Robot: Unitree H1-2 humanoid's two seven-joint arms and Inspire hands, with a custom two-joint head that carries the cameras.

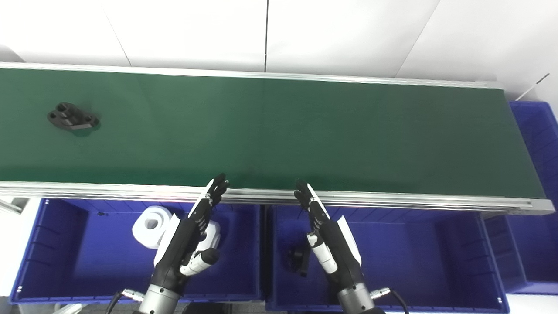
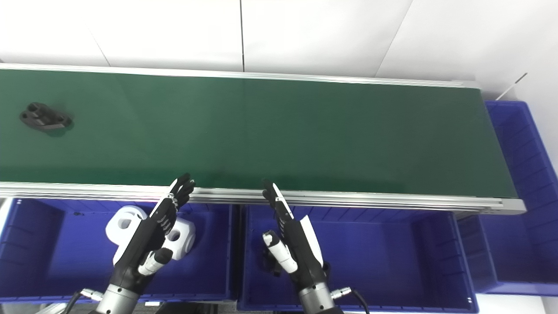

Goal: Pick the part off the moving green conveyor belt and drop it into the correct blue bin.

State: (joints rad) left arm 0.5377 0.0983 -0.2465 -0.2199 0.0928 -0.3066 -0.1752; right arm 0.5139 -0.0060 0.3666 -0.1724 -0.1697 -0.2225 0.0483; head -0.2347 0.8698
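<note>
1. The conveyor belt [image 1: 279, 131] runs off the frame's left edge.
2. The right hand [image 1: 331, 244] hides most of a black part [image 1: 296, 261], bottom centre.
3. The far-right bin [image 1: 538, 174] is cropped.

No text, label, brand, number or sign can be read anywhere in either view: not on the green belt [image 1: 279, 131], the blue bins [image 1: 392, 261], or the hands.
</note>
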